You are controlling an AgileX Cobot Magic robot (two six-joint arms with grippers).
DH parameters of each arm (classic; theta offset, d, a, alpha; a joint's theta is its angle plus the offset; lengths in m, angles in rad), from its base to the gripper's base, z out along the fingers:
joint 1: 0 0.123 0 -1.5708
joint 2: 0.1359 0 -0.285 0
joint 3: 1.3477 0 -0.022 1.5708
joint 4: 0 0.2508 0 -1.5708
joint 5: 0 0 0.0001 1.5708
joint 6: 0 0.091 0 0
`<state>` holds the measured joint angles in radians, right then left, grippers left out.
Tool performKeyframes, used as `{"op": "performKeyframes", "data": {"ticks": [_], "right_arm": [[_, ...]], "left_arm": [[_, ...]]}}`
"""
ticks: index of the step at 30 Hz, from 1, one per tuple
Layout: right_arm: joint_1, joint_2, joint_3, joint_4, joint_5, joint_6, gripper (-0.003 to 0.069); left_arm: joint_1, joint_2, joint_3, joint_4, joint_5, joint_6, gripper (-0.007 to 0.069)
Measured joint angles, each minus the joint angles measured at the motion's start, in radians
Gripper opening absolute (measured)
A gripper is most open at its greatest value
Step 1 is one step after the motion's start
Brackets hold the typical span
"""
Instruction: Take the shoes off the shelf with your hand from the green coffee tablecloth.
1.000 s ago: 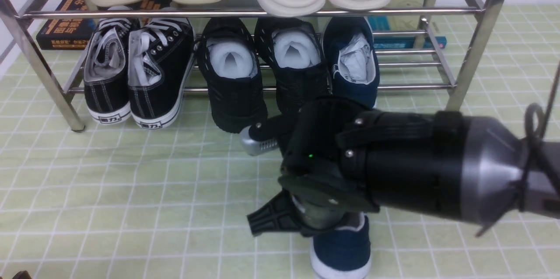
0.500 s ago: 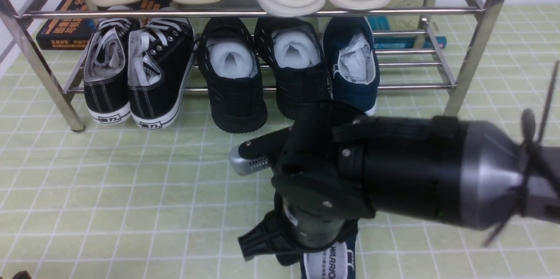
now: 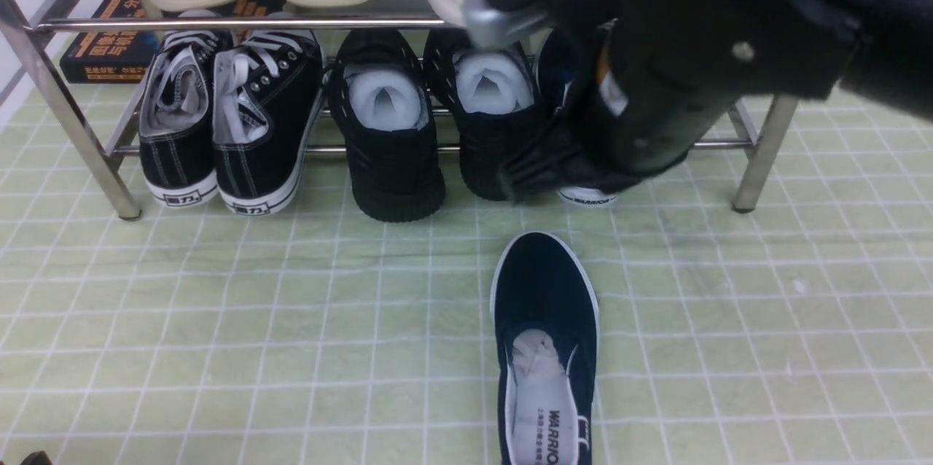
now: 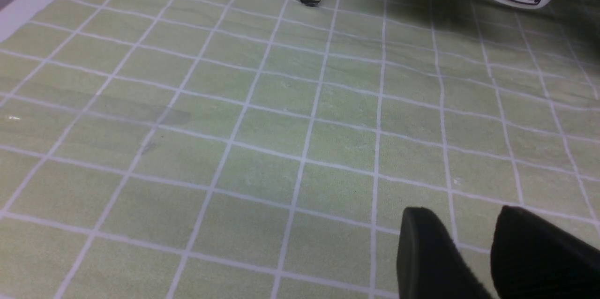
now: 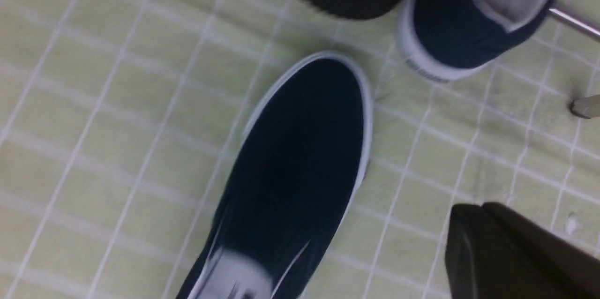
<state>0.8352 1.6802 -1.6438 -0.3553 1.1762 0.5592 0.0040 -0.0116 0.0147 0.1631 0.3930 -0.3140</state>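
Open tablecloth (image 3: 219, 319) left of floor shoe (image 3: 543, 305); black knit shoe (image 3: 487, 151) (adjacent) crowds shelved shoe (image 3: 585, 196).

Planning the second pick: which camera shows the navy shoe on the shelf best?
Right wrist view: the navy shoe shows its heel and opening unobstructed. Front view shows only its white heel and part of its navy upper, the rest being blocked. Left wrist view misses it.
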Motion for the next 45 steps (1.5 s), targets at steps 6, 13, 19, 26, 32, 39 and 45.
{"op": "performKeyframes", "data": {"ticks": [6,13,19,26,32,39,45], "right_arm": [[-0.152,0.062,0.0,0.089,-0.161,-0.001,-0.001],[-0.254,0.139,-0.001,0.185,-0.351,-0.05,0.009],[-0.255,0.192,-0.003,0.186,-0.487,-0.056,0.0274],[-0.255,0.248,-0.003,0.127,-0.516,-0.056,0.0389],[-0.255,0.265,-0.006,0.088,-0.522,-0.056,0.0384],[-0.255,0.278,-0.008,0.039,-0.523,-0.056,0.0341],[-0.255,0.323,-0.008,0.015,-0.53,-0.056,0.0295]], "left_arm": [[0.0,0.0,0.0,0.0,0.0,0.0,0.0242],[0.0,0.0,0.0,0.0,0.0,0.0,0.0242],[0.0,0.0,0.0,0.0,0.0,0.0,0.0243],[0.0,0.0,0.0,0.0,0.0,0.0,0.0243],[0.0,0.0,0.0,0.0,0.0,0.0,0.0243],[0.0,0.0,0.0,0.0,0.0,0.0,0.0243],[0.0,0.0,0.0,0.0,0.0,0.0,0.0243]]}}
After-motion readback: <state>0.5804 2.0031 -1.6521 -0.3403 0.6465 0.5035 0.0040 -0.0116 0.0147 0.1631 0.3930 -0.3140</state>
